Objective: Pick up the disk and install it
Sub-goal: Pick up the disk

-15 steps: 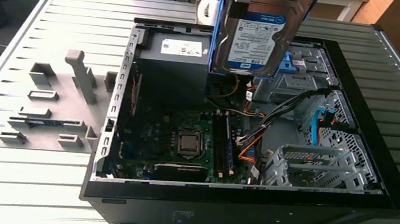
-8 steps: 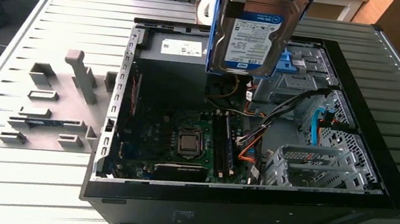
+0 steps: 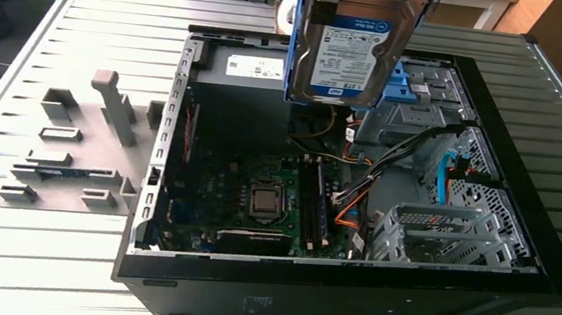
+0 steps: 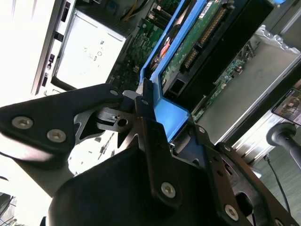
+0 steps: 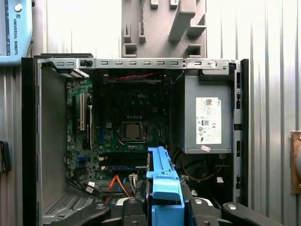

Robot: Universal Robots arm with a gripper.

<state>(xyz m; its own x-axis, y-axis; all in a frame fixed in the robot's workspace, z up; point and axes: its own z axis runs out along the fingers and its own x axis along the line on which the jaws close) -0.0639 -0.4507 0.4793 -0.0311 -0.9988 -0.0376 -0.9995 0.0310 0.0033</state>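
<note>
Hanging upright over the open computer case [image 3: 171,113], the disk [image 3: 348,54] is being carried by the gripper [image 4: 167,120]; its fingers [image 4: 151,150] are pinching the end of the blue carrier, as both wrist views are showing; the white-and-blue label is facing the exterior view; the case is lying on the slatted metal table [image 3: 96,17], exposing its motherboard [image 3: 255,194]; a grey fixture [image 3: 82,143] is sitting beside the case, toward the exterior view's left.

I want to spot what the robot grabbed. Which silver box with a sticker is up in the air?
The disk, blue-framed, clamped in the gripper above the computer case. The power supply sits inside it.
</note>
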